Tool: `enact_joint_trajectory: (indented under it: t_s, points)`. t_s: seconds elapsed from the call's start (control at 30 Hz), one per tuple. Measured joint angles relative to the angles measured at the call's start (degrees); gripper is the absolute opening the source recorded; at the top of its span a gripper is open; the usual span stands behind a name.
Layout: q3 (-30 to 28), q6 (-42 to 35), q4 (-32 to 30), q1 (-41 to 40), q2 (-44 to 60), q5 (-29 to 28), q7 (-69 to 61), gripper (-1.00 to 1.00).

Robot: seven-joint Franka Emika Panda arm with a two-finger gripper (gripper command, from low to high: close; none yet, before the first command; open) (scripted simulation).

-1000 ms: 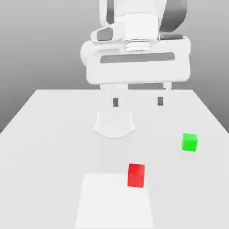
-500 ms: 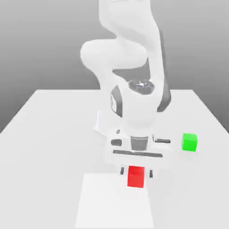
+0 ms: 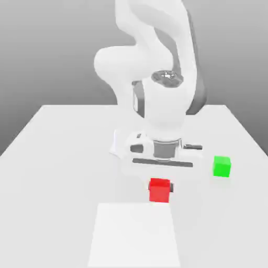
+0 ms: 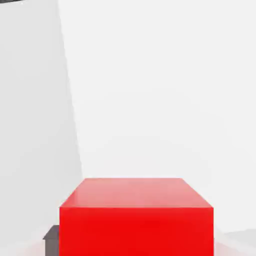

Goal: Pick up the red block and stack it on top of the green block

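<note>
Gripper (image 3: 160, 187) clamped on red block (image 3: 159, 191), held betw. fingertips; green block (image 3: 222, 167) off to its side, toward ext. view's right. Risk: low carry or poor alignment could knock green.

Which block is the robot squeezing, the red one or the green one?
The red block. It sits between the gripper's two fingers, while the green block is on the table, toward the exterior view's right.

Holds one block (image 3: 159, 191) in the end effector (image 3: 161, 187), near the flat patch (image 3: 135, 233); has the other block (image 3: 221, 166) on the surface (image 3: 52, 183), toward the exterior view's right.
</note>
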Motion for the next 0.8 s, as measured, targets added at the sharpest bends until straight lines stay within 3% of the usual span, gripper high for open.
enact_joint_trajectory:
  t_s: [0.63,0.8]
  points:
    - [14.92,-8.27,-2.82,35.69,-11.52,11.91,-23.07,-1.0]
    - [16.46,-7.01,-2.83,36.04,-10.81,10.51,-22.89,-1.0]
